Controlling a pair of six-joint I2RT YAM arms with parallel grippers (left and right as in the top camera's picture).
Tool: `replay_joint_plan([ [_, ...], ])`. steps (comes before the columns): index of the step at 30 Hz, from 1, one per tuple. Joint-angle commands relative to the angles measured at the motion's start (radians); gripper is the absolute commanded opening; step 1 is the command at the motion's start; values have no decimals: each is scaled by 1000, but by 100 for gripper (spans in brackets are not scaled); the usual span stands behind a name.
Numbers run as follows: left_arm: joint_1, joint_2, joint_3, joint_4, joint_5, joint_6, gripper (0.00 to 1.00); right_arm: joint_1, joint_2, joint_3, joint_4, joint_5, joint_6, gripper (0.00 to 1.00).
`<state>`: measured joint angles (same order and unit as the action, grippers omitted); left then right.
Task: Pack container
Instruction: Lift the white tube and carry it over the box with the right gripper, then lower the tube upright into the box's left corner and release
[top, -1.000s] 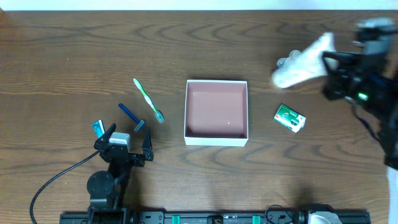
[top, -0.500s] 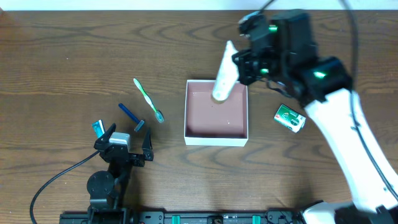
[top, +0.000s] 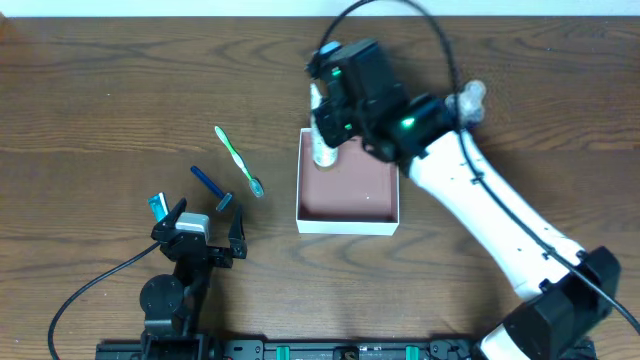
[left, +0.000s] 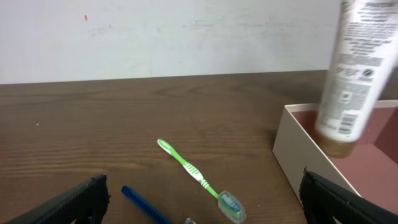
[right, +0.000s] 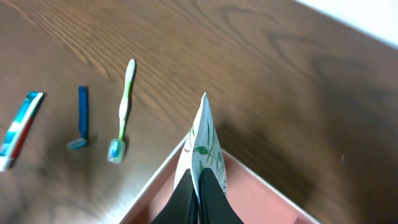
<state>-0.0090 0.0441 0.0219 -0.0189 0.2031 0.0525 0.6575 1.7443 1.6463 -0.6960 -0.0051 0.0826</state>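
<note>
two jaws tell two stories. the right gripper (right: 199, 196) has its jaws pressed on the flat crimped end of a white tube (left: 351, 68), which hangs almost upright below them. the tube carries lines of small dark print, too blurred to read, and a green leaf pattern near the crimp. the container (top: 348, 227) lies directly under these jaws, and the lower end of the tube is above its far left corner, close to the white walls. it does not touch the floor. the red-brown floor to the right of the tube and nearer than it is bare. the left gripper (top: 205, 225) rests with jaws spread wide and grips nothing. ahead of them lie a green toothbrush (top: 238, 160), a blue razor (top: 212, 186) and a small paste tube (top: 158, 206), all apart from the box. half a second ago the white tube was tilted over the far wall, more to the right. one second ago it was far to the right of the box.
</note>
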Motion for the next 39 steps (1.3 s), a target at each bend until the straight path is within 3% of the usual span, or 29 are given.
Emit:
replay_joint_plan([
  [1, 4, 0, -18, -33, 10, 5, 98, 53, 24, 14, 41, 150, -39, 1],
  [19, 4, 0, -18, -33, 10, 5, 98, 72, 104, 14, 128, 182, -26, 1],
  [30, 4, 0, -18, -33, 11, 5, 98, 75, 104, -1, 126, 313, 249, 1],
  [39, 4, 0, -18, -33, 10, 5, 98, 83, 108, -6, 124, 357, 388, 1],
])
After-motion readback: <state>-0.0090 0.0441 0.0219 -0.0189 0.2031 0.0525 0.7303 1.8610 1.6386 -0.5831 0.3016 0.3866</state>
